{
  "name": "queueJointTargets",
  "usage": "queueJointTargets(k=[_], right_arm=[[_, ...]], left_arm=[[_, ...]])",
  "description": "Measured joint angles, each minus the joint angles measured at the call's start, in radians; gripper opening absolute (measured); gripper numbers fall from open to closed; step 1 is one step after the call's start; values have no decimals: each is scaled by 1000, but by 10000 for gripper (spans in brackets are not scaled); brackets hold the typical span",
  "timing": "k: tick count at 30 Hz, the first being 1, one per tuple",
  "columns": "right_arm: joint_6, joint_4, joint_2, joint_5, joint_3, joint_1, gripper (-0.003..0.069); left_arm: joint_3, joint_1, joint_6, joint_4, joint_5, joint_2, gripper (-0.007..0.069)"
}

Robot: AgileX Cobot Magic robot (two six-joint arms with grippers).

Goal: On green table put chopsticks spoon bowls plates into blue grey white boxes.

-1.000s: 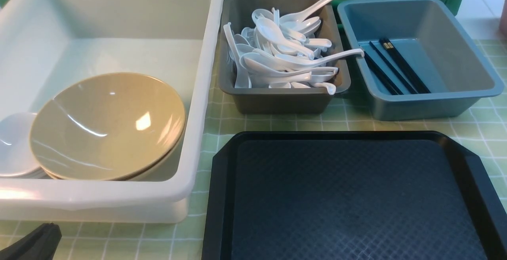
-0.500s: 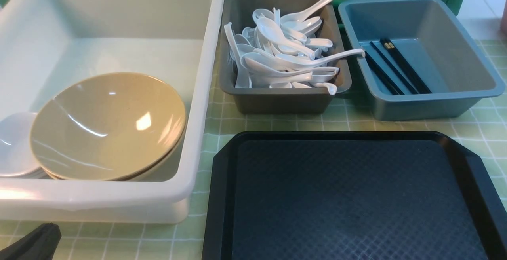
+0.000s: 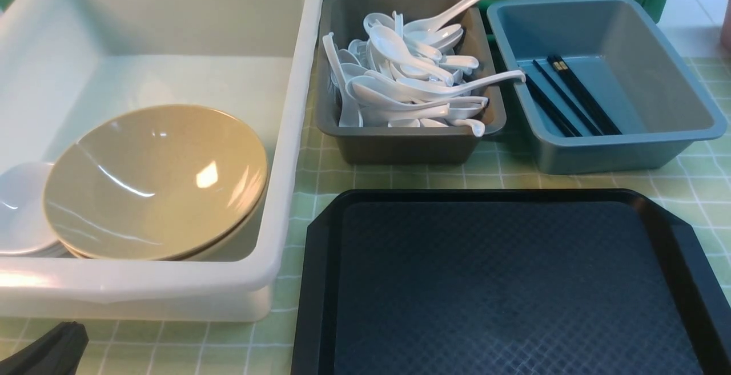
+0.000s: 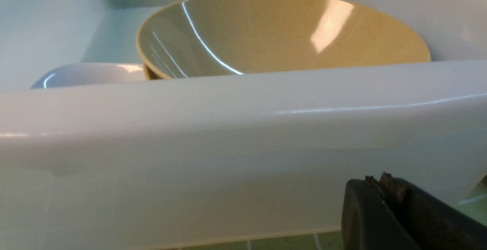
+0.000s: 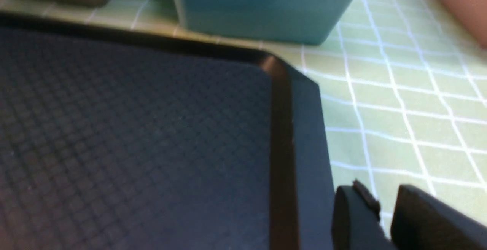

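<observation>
Front view: green checked cloth point(image 3: 697, 186) under tray point(image 3: 320, 249).

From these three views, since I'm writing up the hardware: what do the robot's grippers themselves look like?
Little shows. The left gripper has matte black, rounded fingers with a rough brownish strip at the tips. The right gripper has the same black, blocky fingers, one with a small dark pad at its tip. No cables or markings are visible.

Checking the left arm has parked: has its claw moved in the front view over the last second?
No. The left claw sits at the same spot below the white box, near the view's lower left corner.
</observation>
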Motion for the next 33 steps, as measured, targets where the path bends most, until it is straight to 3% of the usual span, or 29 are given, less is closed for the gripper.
queueJointTargets(k=[33], right_arm=[[0, 0, 0, -23, 5, 0, 173]], left_arm=[[0, 3, 0, 0, 0, 0, -2]])
